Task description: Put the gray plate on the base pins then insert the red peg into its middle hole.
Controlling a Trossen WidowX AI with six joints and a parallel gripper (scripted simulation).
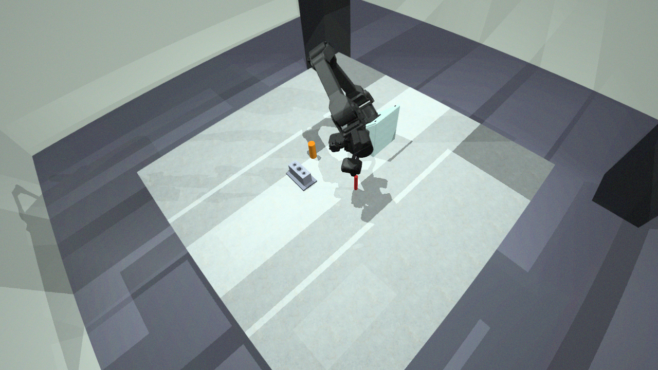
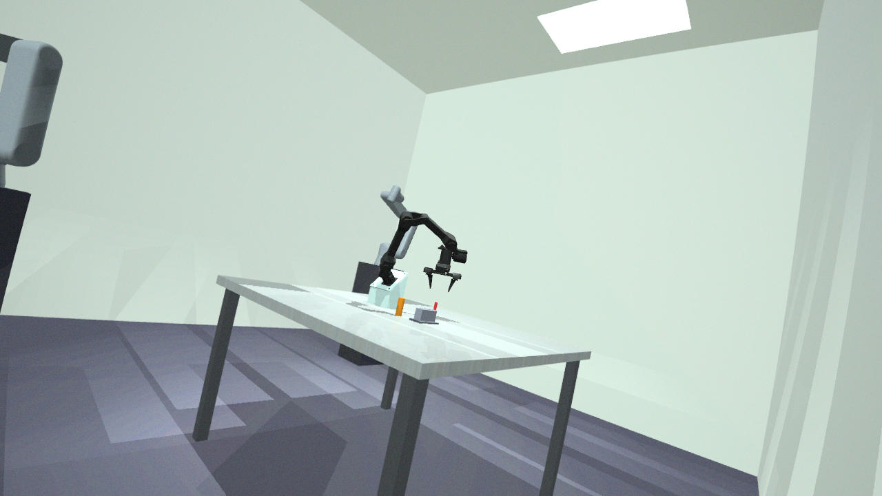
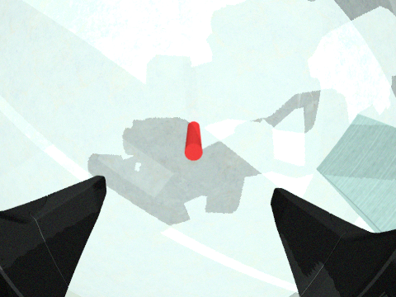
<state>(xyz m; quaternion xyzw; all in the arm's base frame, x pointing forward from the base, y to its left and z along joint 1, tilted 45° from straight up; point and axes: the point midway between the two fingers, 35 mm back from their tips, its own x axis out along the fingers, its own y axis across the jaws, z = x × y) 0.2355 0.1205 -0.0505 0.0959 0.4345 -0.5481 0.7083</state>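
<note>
One upright red cylindrical peg [image 1: 355,182] [image 2: 435,306] [image 3: 193,142] stands on the pale rectangular tabletop [image 1: 285,239] [image 2: 493,345] [image 3: 62,82], below the black parallel-jaw gripper [image 1: 346,156] [image 2: 440,289] [image 3: 190,191], fingers apart, holding nothing.

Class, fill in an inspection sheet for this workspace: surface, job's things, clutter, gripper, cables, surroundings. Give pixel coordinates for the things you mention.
Surface: pale table [image 1: 276,239] [image 2: 493,345], streaked with light and shadow.
Job's things: gray plate [image 1: 299,171] [image 2: 425,314] on its base, middle hole unfilled; red peg [image 1: 355,183] [image 2: 435,306] [image 3: 193,142] upright on the table, apart from the plate.
Clutter: orange cylinder [image 1: 312,149] [image 2: 400,306], standing near the plate.
Gripper [image 2: 440,290] [image 3: 190,191]: fingers wide open above the peg, nothing held.
Cables: nothing seen.
Surroundings: pale walls, bluish-gray floor [image 1: 184,294] [image 2: 295,431], gray arm [image 2: 24,105] at left of the exterior view.
</note>
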